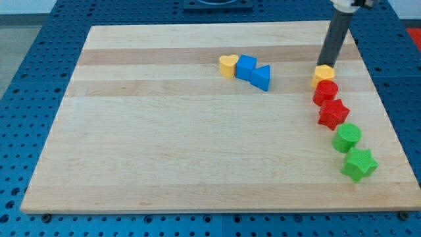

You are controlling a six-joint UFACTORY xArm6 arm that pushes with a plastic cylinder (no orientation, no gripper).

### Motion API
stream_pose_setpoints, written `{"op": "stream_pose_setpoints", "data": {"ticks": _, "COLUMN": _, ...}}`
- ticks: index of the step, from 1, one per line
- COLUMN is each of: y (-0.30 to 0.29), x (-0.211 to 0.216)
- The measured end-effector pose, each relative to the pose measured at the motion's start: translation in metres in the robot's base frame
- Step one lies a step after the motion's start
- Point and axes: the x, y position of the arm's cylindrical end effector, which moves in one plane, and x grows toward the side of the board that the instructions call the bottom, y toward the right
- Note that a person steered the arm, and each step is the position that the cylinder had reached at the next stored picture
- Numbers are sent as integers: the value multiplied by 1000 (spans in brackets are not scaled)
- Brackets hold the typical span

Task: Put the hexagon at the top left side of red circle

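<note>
Yellow hexagon [323,75] near the board's [164,164] right edge, touching red circle [325,91] just below. My tip [325,65] at the hexagon's top edge; no fingers, nothing held. Below: red star [333,113], green circle [346,137], green star [359,164].

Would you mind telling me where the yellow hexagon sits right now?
The yellow hexagon lies at the view's upper right, touching the top of the red circle, with my tip at its upper edge.

Pale wooden board [164,151], blue perforated table [26,39]
</note>
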Motion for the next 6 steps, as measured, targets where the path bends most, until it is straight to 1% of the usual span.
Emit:
{"op": "stream_pose_setpoints", "data": {"ticks": 3, "y": -2, "x": 41}}
{"op": "stream_pose_setpoints", "data": {"ticks": 6, "y": -25, "x": 47}}
